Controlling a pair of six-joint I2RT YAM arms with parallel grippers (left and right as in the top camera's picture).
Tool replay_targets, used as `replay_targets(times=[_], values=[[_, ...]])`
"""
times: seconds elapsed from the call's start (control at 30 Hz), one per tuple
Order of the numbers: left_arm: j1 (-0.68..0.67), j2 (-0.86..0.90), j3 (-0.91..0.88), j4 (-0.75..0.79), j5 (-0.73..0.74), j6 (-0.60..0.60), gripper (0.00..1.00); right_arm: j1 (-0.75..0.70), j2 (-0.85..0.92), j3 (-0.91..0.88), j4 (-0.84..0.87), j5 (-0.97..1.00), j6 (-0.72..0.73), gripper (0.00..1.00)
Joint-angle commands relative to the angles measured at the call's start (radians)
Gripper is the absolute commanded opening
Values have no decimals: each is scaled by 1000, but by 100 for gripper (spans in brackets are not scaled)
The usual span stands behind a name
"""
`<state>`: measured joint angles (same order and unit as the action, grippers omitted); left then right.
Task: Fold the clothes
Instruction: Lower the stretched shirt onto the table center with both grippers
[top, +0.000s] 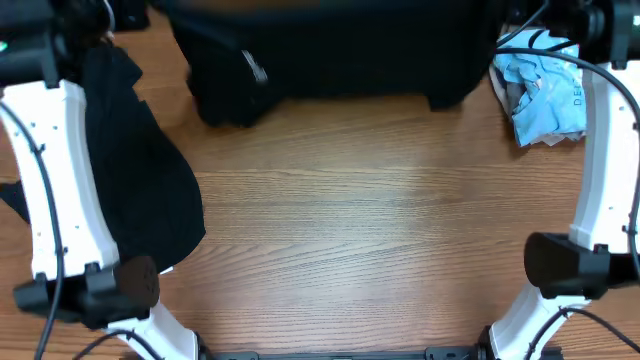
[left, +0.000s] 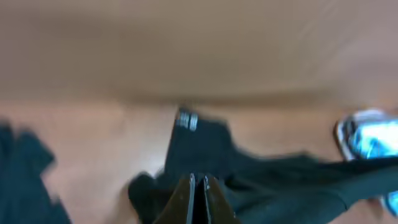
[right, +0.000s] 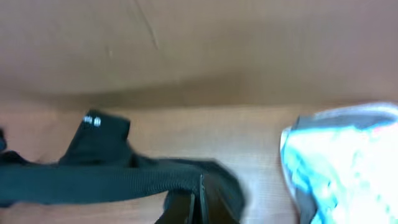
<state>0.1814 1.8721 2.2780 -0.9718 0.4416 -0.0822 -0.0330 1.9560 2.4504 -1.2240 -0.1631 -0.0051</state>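
A black garment (top: 340, 50) hangs stretched across the far middle of the table, with a small white mark (top: 255, 68) on it. My left gripper (left: 199, 180) is shut on this black fabric (left: 261, 180); the white mark (left: 186, 120) shows beyond the jaws. My right gripper (right: 198, 186) is shut on a ribbed edge of the same black fabric (right: 112, 177), which runs off to the left. A second black garment (top: 140, 180) lies bunched at the table's left side. Neither gripper's fingers show in the overhead view.
A crumpled light-blue cloth (top: 545, 95) lies at the far right, also seen in the right wrist view (right: 342, 162) and the left wrist view (left: 373, 140). The white arm links stand at the left (top: 60, 190) and right (top: 605, 160) edges over the wooden table (top: 370, 230).
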Motion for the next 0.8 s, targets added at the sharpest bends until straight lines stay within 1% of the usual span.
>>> replay_targets(times=[0.0, 0.3, 0.4, 0.47, 0.53, 0.57, 0.67, 0.77], values=[[-5, 76, -14, -117, 5, 38, 4, -14, 68, 17, -105, -27, -7, 4], [-9, 72, -13, -341, 19, 39, 4, -14, 64, 18, -354, -105, 2, 4], [-21, 72, -13, -416, 47, 69, 4, -14, 62, 18, -436, -117, 19, 4], [-33, 72, -13, -472, 45, 85, 5, -14, 62, 18, -470, -116, 30, 4], [-46, 72, -13, -522, 45, 102, 4, -14, 53, 17, -470, -116, 65, 4], [-51, 72, -13, -544, 37, 107, 4, -14, 45, 17, -470, -116, 76, 4], [-70, 72, -13, -651, -67, 106, 4, -14, -3, 16, -470, -106, 93, 4], [-71, 72, -14, -718, -121, 105, 4, -14, -62, -9, -470, -42, 132, 4]])
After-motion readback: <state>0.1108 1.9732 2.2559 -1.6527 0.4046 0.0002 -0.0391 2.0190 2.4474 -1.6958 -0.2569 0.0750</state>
